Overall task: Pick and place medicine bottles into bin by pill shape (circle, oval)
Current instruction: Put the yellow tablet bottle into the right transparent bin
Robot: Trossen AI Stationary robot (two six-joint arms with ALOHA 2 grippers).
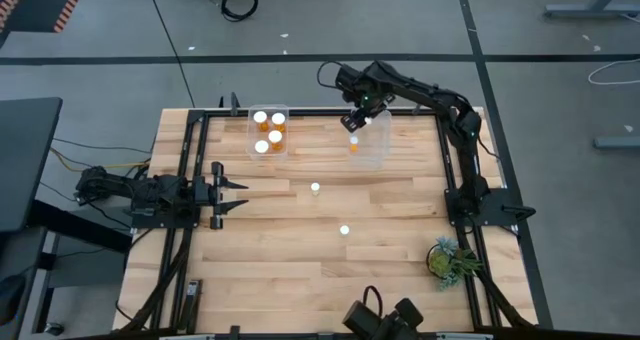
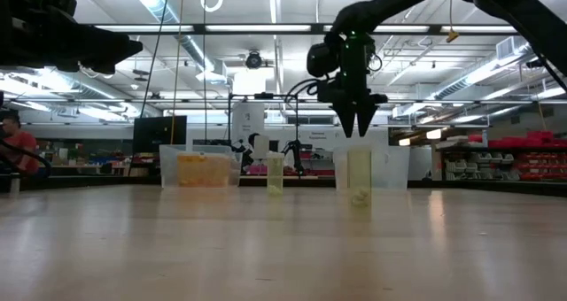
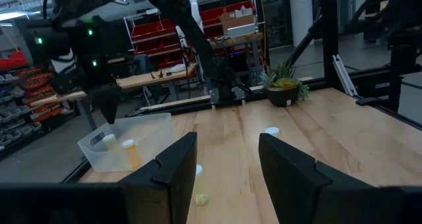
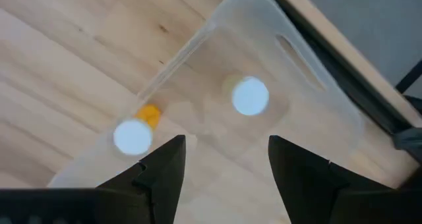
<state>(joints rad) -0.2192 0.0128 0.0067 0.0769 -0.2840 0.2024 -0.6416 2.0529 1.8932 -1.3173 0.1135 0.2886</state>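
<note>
Now the right claw hangs parted and empty over the right bin at one o'clock — drop done, next the loose bottle mid-table.

We see two dark, near-black robot arms w/ chunky jointed segments. The left arm has black cables bunched along its body and ends in two pointed black fingers. The right arm is slimmer, w/ a black cable looping off its wrist and small green lights glowing there. Its gripper tapers to two dark wedge-shaped fingers, matte, w/ ridged edges.
</note>
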